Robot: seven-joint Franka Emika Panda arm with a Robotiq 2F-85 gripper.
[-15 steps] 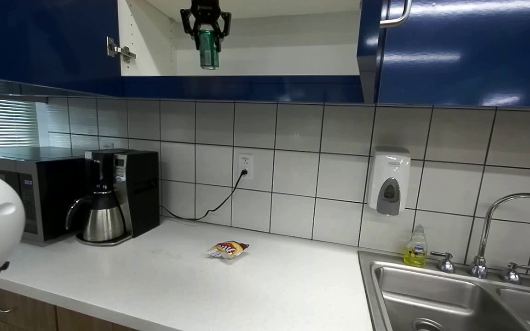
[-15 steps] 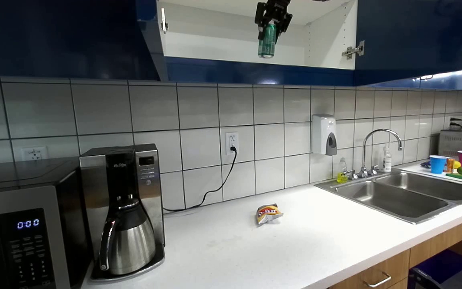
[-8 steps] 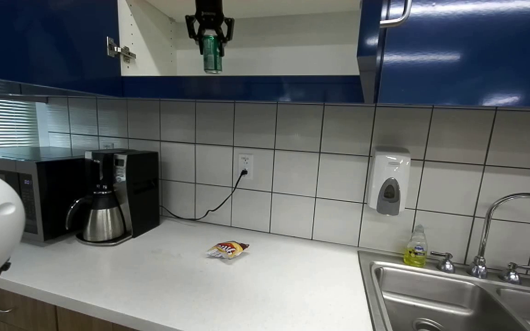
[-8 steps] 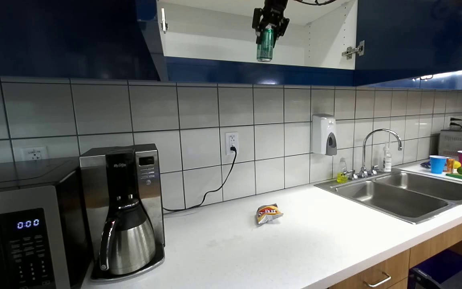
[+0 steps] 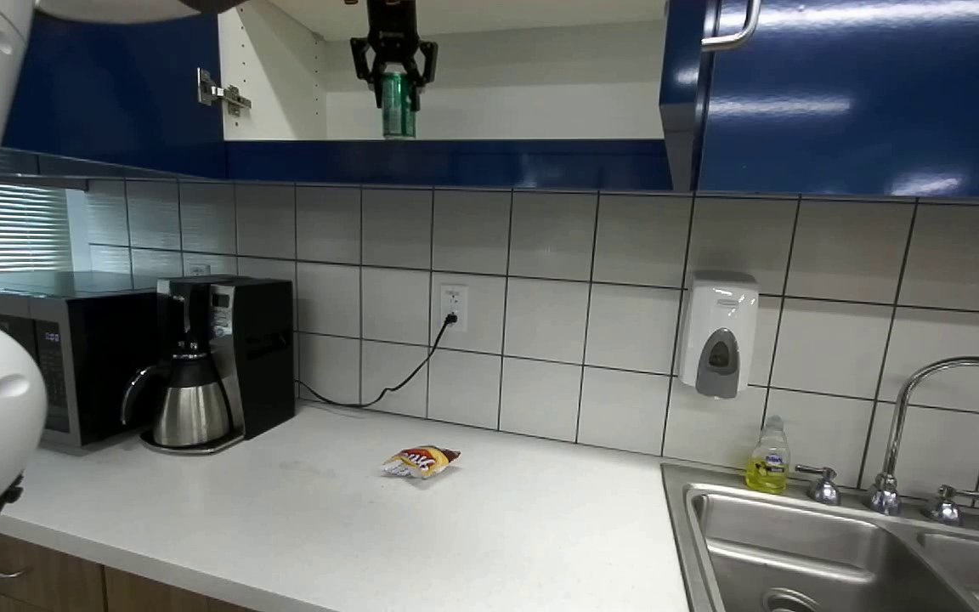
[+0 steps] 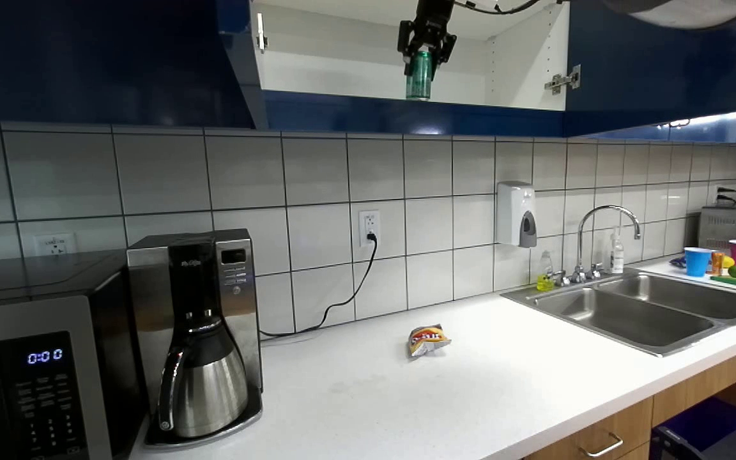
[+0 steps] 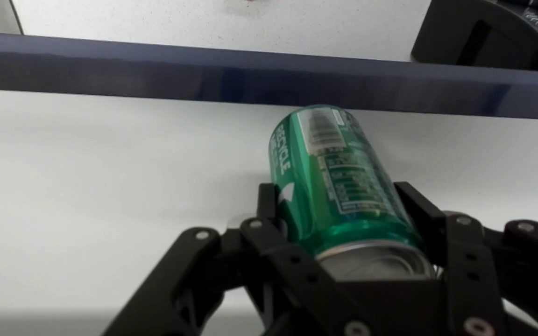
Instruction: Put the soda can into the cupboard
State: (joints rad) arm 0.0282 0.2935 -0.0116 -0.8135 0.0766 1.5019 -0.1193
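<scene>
The soda can [image 5: 398, 106] is a small green cylinder with a silvery top, held upright inside the open cupboard [image 5: 532, 102]. My gripper [image 5: 397, 92] points down and is shut on the can's upper part. Both also show in an exterior view, the can [image 6: 419, 80] and the gripper [image 6: 423, 64]. The can's bottom is right at the upper edge of the cupboard's blue front lip [image 6: 342, 114]. Whether it touches the shelf I cannot tell. In the wrist view the fingers [image 7: 267, 200] press both sides of the can [image 7: 325, 177], above the white shelf [image 7: 110, 163].
An open blue door [image 5: 132, 93] hangs at the cupboard's side. A neighbouring blue cabinet [image 5: 863, 136] is shut. Below, the counter [image 5: 302, 527] bears a snack wrapper [image 5: 421, 461], a coffee maker [image 5: 264, 357] and a microwave [image 6: 36, 358]. A sink [image 6: 636, 319] lies beyond.
My gripper has carried the can downward and farther into the cupboard, so the can's bottom rim now meets the front lip in view. More of the white arm has come into view.
</scene>
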